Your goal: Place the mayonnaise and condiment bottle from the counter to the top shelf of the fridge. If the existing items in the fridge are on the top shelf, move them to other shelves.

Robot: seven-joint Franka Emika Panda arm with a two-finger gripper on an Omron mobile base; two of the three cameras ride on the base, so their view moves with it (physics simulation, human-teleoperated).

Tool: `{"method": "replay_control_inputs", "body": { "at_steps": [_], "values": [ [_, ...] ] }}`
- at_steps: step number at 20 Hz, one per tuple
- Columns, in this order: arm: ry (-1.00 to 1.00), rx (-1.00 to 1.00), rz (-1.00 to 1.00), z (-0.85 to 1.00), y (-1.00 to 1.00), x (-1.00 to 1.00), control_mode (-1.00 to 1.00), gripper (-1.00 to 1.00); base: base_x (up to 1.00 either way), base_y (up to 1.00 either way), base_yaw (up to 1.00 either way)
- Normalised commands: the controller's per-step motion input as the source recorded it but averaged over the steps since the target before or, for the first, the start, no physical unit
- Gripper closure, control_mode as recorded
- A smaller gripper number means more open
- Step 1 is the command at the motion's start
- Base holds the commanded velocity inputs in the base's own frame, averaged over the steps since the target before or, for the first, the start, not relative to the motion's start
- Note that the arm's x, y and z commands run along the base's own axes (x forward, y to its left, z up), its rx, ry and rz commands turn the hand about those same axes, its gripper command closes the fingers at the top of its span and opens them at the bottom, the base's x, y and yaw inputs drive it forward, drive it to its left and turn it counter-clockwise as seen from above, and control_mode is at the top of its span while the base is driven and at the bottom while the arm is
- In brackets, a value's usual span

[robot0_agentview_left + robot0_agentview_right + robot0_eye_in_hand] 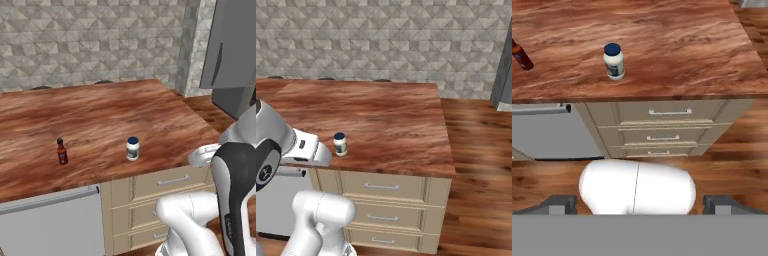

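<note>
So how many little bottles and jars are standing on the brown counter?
2. The mayonnaise stands near the front edge of the counter, above the drawers. The condiment bottle stands apart from it, further left along the same front strip. Nothing seems to hide more.

You've got mayonnaise upright on counter nr front edge, condiment bottle well apart to its left; fridge far right, behind.

counter wood-grain, beige drawers | mayonnaise upright near front edge | condiment bottle upright, well apart
</note>
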Motion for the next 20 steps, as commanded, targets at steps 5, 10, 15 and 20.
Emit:
{"method": "replay_control_inputs", "body": {
  "at_steps": [5,10,15,20],
  "values": [
    [0.00,0.00,0.08,-0.01,-0.29,0.12,-1.00,-1.00,0.00,0.00,0.00],
    [0.00,0.02,0.28,-0.05,-0.85,0.55,-1.00,-1.00,0.00,0.00,0.00],
    [0.03,0.00,0.30,-0.22,-0.46,0.97,-1.00,-1.00,0.00,0.00,0.00],
    [0.04,0.12,0.40,-0.42,-0.01,1.00,-1.00,-1.00,0.00,0.00,0.00]
  ]
}}
